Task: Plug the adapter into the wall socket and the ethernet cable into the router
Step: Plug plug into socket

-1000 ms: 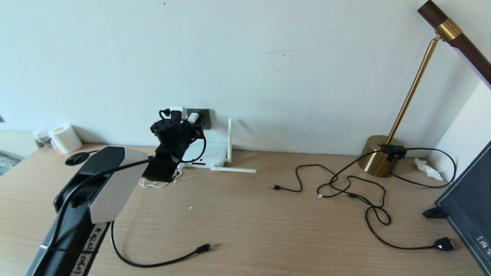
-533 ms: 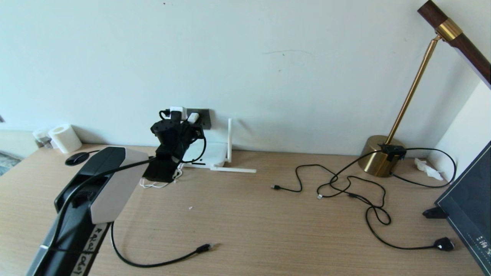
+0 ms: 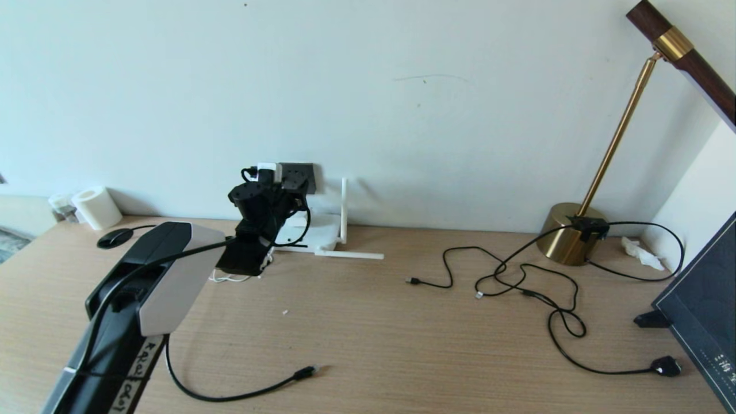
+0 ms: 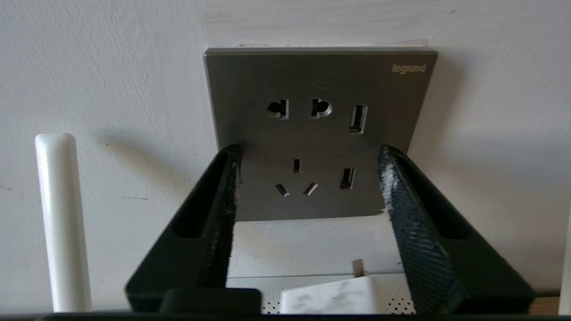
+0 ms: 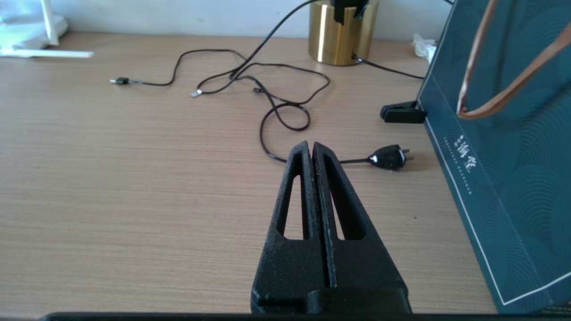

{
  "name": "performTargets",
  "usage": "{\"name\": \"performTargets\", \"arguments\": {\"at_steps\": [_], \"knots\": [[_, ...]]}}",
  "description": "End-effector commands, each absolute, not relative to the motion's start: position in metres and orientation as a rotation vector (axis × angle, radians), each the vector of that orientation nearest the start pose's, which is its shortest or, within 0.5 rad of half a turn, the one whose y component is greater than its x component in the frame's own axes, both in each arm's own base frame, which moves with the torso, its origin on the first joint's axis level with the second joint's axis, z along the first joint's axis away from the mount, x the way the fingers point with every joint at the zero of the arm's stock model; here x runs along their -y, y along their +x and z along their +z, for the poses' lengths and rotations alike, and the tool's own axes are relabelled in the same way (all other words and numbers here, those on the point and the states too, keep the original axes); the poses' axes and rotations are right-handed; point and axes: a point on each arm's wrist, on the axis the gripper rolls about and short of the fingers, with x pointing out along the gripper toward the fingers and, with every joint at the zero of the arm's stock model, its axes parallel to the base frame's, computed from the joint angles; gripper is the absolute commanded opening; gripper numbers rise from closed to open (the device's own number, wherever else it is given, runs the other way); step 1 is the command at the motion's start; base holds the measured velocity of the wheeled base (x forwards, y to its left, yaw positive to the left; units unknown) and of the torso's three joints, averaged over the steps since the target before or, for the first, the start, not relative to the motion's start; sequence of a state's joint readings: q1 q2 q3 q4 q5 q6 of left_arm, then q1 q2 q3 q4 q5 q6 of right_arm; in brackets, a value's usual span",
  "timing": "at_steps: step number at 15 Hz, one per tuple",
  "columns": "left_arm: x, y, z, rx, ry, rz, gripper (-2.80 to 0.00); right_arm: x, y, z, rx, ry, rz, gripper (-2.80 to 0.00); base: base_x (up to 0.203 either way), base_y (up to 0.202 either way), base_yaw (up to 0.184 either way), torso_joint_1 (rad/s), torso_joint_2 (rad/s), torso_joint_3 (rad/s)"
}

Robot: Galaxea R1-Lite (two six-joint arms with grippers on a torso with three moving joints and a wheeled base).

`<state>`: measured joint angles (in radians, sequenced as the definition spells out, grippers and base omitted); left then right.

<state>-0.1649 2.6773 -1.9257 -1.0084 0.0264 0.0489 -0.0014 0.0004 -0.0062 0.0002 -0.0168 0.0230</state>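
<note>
The dark grey wall socket (image 4: 321,133) faces my left gripper (image 4: 310,149), and all its pin holes are empty. This gripper is open, its fingers (image 4: 401,200) standing either side of the plate's lower half with nothing between them. Below the jaws the white adapter (image 4: 339,296) lies on the router's perforated top (image 4: 415,296), one prong pointing at the wall. In the head view my left gripper (image 3: 287,187) partly hides the adapter; its white cord (image 3: 230,278) lies under the arm. The router (image 3: 316,230) sits under the wall socket (image 3: 299,175). The ethernet cable's plug (image 3: 305,372) lies near the front. My right gripper (image 5: 311,145) hangs shut over the table's right part.
A brass lamp base (image 3: 572,233) stands at the back right with tangled thin black cables (image 3: 517,282) and a two-pin black plug (image 5: 388,157). A dark teal bag (image 5: 513,156) and a black clip (image 5: 401,112) bound the right side. A white roll (image 3: 98,207) stands back left.
The white adapter was in front of the socket face; it has gone from there and lies lower, on the router. The left gripper has opened wider.
</note>
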Motion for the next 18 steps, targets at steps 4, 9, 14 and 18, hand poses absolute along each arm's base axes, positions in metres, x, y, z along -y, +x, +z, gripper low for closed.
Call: {"name": "performTargets", "arguments": {"at_steps": [4,9,14,18], "knots": [[0.089,0.539,0.096,0.266,0.023,-0.128,0.00,0.000,-0.023,0.077,0.006,0.023,-0.018,-2.80,0.000,0.000,0.000,0.000,0.00,0.000],[0.088,0.539,0.097,0.266,0.024,-0.125,0.00,0.000,-0.023,0.077,0.006,0.023,-0.018,-2.80,0.000,0.000,0.000,0.000,0.00,0.000],[0.086,0.528,0.090,0.194,0.112,-0.120,0.00,0.000,-0.023,0.077,0.006,0.023,-0.018,-2.80,0.000,0.000,0.000,0.000,0.00,0.000],[0.085,0.509,0.070,-0.011,0.199,-0.190,0.00,0.000,-0.023,0.077,0.006,0.023,-0.018,-2.80,0.000,0.000,0.000,0.000,0.00,0.000]]}}
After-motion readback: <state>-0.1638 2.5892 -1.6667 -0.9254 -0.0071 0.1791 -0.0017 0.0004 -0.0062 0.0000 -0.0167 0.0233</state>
